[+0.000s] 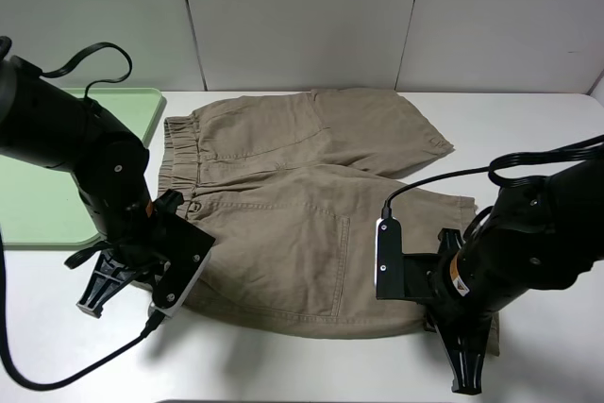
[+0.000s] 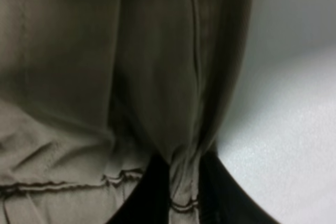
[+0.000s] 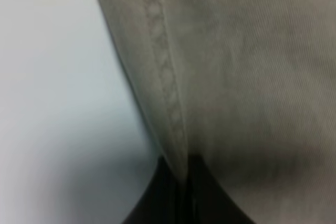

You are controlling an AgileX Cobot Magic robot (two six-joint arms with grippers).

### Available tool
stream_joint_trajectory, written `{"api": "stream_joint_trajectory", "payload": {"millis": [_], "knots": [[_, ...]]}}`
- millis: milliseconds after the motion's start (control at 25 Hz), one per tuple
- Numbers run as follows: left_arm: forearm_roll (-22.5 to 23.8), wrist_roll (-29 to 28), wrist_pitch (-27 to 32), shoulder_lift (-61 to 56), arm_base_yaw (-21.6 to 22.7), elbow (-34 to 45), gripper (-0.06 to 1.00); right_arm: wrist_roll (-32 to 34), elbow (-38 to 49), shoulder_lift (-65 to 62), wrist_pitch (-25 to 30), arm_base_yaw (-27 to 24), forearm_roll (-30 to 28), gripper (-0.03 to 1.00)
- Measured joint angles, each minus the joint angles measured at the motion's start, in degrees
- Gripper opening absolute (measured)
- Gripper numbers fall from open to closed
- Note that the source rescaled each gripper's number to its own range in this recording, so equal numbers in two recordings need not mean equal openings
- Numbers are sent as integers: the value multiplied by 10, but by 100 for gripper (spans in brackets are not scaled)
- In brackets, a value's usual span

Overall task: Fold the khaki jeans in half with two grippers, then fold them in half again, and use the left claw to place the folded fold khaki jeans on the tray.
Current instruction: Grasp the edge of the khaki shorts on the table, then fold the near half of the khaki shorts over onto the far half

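The khaki jeans (image 1: 302, 214) lie spread flat on the white table, waistband to the left and legs to the right. My left gripper (image 1: 104, 290) is at the front left corner by the waistband. In the left wrist view it (image 2: 184, 198) is shut on a bunched fold of the khaki cloth (image 2: 157, 77). My right gripper (image 1: 467, 370) is at the front right hem. In the right wrist view it (image 3: 181, 192) is shut on the stitched hem edge (image 3: 163, 77). The mint-green tray (image 1: 38, 195) lies at the far left, partly hidden by the left arm.
The white table (image 1: 528, 129) runs to a grey panelled wall at the back. Black cables loop off both arms. The tray sits just left of the waistband.
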Motion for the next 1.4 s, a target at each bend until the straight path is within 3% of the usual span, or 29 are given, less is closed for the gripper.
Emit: {"api": "stream_joint_trajectory", "payload": {"millis": [320, 560, 800, 1160, 1400], "knots": [[-1, -12, -2, 0, 0, 0, 1, 0, 0, -3, 2, 0, -5, 0], [-4, -64, -6, -18, 0, 3, 1, 0, 1, -61, 37, 0, -6, 0], [-10, -96, 6, -76, 0, 5, 1, 0, 2, -137, 93, 0, 13, 0], [-19, -104, 80, -205, 0, 5, 1, 4, 1, -239, 193, 0, 85, 0], [-66, -104, 144, -265, 0, 5, 1, 25, -12, -316, 283, 0, 155, 0]]}}
